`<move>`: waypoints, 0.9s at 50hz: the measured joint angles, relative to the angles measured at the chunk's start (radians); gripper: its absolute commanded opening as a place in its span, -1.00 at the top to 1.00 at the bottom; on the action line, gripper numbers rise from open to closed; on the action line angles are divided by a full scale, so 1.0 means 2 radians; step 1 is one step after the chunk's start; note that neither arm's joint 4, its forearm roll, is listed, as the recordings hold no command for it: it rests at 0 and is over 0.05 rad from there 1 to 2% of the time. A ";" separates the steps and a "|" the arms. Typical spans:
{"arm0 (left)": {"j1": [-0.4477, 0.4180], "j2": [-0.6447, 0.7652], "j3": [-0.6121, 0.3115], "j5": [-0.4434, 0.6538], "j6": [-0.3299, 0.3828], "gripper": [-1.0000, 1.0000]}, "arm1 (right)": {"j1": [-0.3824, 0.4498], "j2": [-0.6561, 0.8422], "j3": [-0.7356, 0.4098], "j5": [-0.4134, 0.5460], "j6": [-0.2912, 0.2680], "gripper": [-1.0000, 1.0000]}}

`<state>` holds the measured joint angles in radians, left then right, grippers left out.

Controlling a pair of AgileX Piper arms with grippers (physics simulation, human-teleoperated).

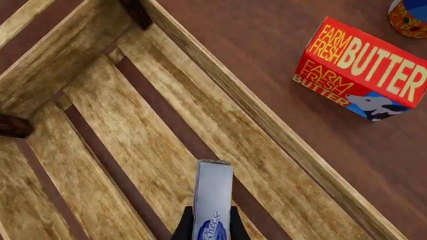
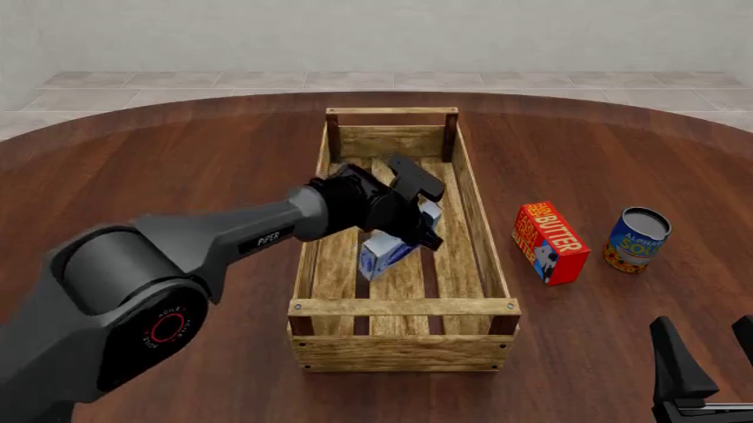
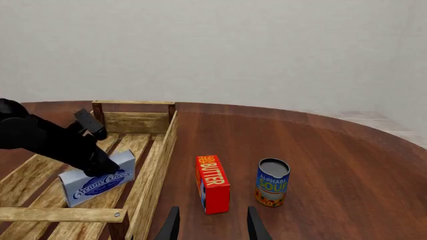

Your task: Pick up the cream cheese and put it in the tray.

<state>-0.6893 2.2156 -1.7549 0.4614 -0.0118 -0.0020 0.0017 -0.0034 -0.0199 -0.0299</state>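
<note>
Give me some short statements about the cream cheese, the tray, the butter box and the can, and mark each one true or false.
1. The left gripper holds the cream cheese inside the tray. True.
2. The butter box lies in the tray. False: it stands on the table, to the right of the tray.
3. The can stands upright beside the butter box. True.
4. The right gripper is shut on the can. False: it is open and holds nothing.

A red-orange box marked BUTTER (image 2: 549,241) stood upright on a dark round wooden table (image 2: 176,167). Just beside it, not touching, stood a blue and orange soup can (image 2: 637,240).
</note>
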 measured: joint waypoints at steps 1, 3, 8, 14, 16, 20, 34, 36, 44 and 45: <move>-0.001 0.002 -0.002 0.000 -0.001 1.00 | 0.000 0.000 0.000 0.000 0.000 -1.00; -0.001 0.002 -0.003 0.002 -0.002 1.00 | 0.000 0.000 0.000 0.000 0.000 -1.00; -0.001 0.003 -0.005 0.004 -0.003 1.00 | 0.000 0.000 0.000 0.000 0.000 -1.00; 0.000 0.005 -0.008 0.006 -0.003 1.00 | 0.000 0.000 0.000 0.000 0.000 -1.00; 0.000 0.005 -0.009 0.007 -0.002 1.00 | 0.000 0.000 0.000 0.000 0.000 -1.00; 0.002 0.005 -0.010 0.008 0.001 -1.00 | 0.000 0.000 0.000 0.000 0.000 -1.00; 0.008 0.031 -0.005 0.010 0.029 -1.00 | 0.000 0.000 0.000 0.000 0.000 -1.00; 0.008 0.031 -0.005 0.009 0.031 -1.00 | 0.000 0.000 0.000 0.000 0.000 -1.00; 0.009 0.030 -0.002 0.007 0.039 -1.00 | 0.000 0.000 0.000 0.000 0.000 -1.00; 0.009 0.030 -0.002 0.007 0.040 -1.00 | 0.000 0.000 0.000 0.000 0.000 -1.00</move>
<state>-0.6714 2.2746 -1.7581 0.4758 0.0681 -0.0020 0.0017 -0.0034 -0.0199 -0.0299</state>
